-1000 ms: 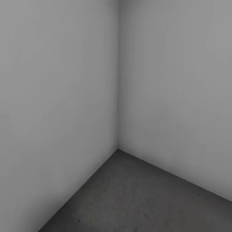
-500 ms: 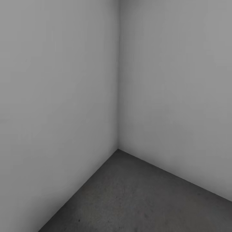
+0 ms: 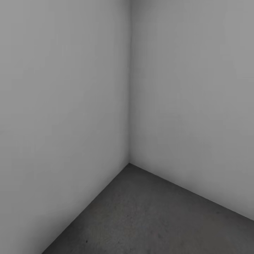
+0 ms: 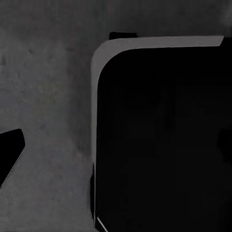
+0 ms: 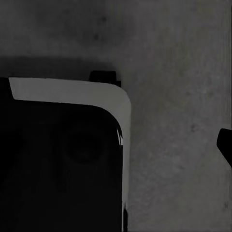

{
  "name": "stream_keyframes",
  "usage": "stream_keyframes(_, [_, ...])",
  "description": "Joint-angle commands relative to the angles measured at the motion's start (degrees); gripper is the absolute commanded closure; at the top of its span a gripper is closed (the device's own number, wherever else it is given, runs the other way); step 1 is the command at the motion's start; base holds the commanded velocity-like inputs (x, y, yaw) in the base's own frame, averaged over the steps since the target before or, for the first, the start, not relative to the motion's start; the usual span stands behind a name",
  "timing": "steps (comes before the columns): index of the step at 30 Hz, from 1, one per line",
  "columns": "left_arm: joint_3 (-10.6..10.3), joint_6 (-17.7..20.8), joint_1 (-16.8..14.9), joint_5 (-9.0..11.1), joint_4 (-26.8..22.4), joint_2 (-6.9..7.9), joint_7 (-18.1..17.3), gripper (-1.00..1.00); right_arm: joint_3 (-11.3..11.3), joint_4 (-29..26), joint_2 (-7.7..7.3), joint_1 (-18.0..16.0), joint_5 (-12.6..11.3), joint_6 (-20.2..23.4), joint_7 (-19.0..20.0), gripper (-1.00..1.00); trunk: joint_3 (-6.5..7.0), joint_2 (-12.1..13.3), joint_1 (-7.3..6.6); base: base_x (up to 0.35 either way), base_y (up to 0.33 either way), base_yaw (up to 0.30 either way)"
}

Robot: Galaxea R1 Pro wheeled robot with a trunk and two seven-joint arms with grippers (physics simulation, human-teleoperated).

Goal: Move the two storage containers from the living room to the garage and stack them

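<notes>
Garage corner ahead. Facing a plain grey left wall (image 3: 63, 116), then the seam (image 3: 129, 106) where it is meeting the right wall (image 3: 194, 113). Looking down at the floor (image 3: 151, 218), rough and dark grey, lying near.

Seeing one dark finger tip of the left gripper (image 4: 10, 153) over the concrete, beside the robot's black base (image 4: 159, 145). Not being able to tell how wide the fingers are spread or whether anything is held. Same for the right gripper (image 5: 225, 144): one dark tip near the base, too little to tell.

Not being able to tell where the two storage containers are from here.

Guessing about the tubs: probably light, stiff and a bit slippery. Thinking of pinching a top rim in the middle of a wall, keeping it level.
</notes>
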Motion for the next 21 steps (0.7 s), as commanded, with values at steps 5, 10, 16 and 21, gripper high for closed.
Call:
stream_keyframes(5, [6.0,-0.3,0.1,0.1,-38.8,2.88,-5.3,-1.00,0.0,-28.2,-0.70,-0.1,0.0,-0.1,1.9,-1.00,-0.05,0.0,0.00,0.000,0.000,0.000])
stream_keyframes(10, [7.2,-0.5,0.1,0.0,-39.6,2.87,-5.7,-1.00,-0.1,-29.7,-0.89,-0.2,0.0,0.0,2.1,-1.00,-0.05,0.0,0.00,0.000,0.000,0.000])
stream_keyframes(16, [7.6,-0.4,0.1,-0.1,-39.4,2.71,-5.8,-1.00,-0.1,-29.9,-0.83,0.0,-0.2,1.9,2.2,-1.00,-0.05,0.0,0.00,0.000,0.000,0.000])
stream_keyframes(21, [7.7,-0.3,0.1,-0.2,-37.3,2.66,-5.8,-1.00,-0.1,-29.8,-0.73,0.3,-0.2,6.9,2.2,-1.00,-0.05,0.0,0.00,0.000,0.000,0.000])
